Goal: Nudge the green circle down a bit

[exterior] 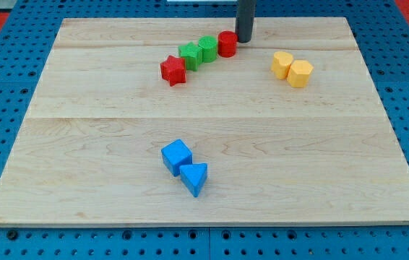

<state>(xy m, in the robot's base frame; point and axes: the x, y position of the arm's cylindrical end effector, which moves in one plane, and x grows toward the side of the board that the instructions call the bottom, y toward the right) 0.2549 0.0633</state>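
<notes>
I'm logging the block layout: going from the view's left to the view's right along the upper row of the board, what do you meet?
Red star → green star → green circle → red circle → my tip → the two yellow blocks.

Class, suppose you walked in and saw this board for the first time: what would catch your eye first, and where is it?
Most striking is the diagonal chain of four blocks near the view's top: red star, green star, green circle and red circle, with my tip just right of the red circle. Next come two yellow blocks at the upper right. A blue cube and blue triangle sit together at the lower centre.
</notes>
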